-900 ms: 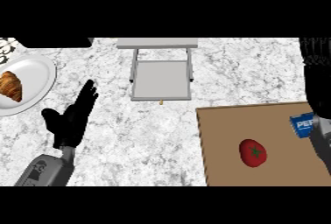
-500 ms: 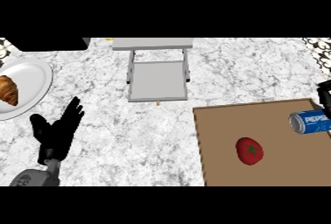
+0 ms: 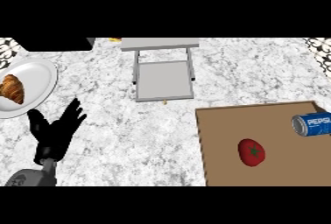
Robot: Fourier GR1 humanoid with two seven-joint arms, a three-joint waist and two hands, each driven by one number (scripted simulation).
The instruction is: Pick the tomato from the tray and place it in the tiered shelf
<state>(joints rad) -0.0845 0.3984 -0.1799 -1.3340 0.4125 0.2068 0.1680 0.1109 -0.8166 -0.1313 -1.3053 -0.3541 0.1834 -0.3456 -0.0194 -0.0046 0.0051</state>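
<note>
A red tomato [image 3: 251,152] with a green stem lies on the brown tray [image 3: 226,127] at the lower right. The grey tiered shelf [image 3: 163,70] stands at the back centre of the counter, its lower level facing me. My left hand [image 3: 55,131] is at the lower left, fingers straight and spread, holding nothing, far from the tomato. My right hand does not show in the view.
A blue Pepsi can [image 3: 313,124] lies on its side at the tray's right edge. A white plate [image 3: 35,78] with a croissant [image 3: 13,89] sits at the far left. The marble counter [image 3: 123,131] stretches between my left hand and the tray.
My right arm has left the view at the right edge, uncovering the can. My left hand has dropped lower and to the left. The view has shifted slightly.
</note>
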